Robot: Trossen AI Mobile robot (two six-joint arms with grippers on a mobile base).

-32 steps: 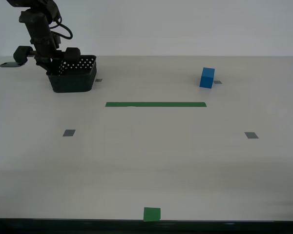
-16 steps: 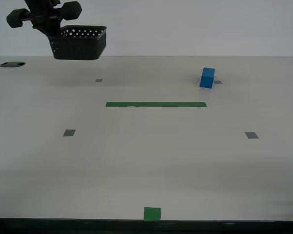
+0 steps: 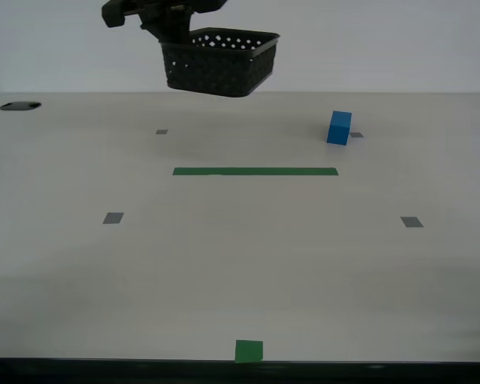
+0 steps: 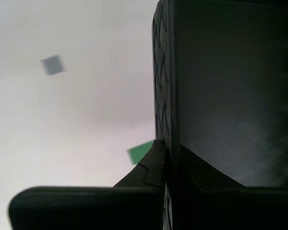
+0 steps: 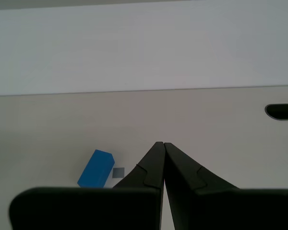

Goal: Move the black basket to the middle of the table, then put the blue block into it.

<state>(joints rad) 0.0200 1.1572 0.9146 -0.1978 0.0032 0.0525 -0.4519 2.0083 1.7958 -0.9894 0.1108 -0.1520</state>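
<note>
My second gripper [image 3: 173, 22] is shut on the rim of the black basket [image 3: 220, 64] and holds it in the air, well above the far part of the table [image 3: 240, 264]. In the second wrist view the basket's wall [image 4: 221, 96] is clamped between the jaws of my second gripper [image 4: 164, 143]. The blue block [image 3: 339, 128] stands on the table at the far side, toward the exterior view's right. My first gripper [image 5: 161, 143] is shut and empty, with the blue block [image 5: 96, 169] ahead of it and off to one side. It does not show in the exterior view.
A green tape strip [image 3: 254, 171] lies across the middle of the table and a green square [image 3: 249, 350] at the near edge. Small grey squares [image 3: 113, 218] [image 3: 411, 222] mark the table. A dark hole [image 3: 20, 106] sits at the far edge.
The second gripper has lifted the basket off the table's far corner and carried it up and toward the exterior view's right. The blue block has not moved.
</note>
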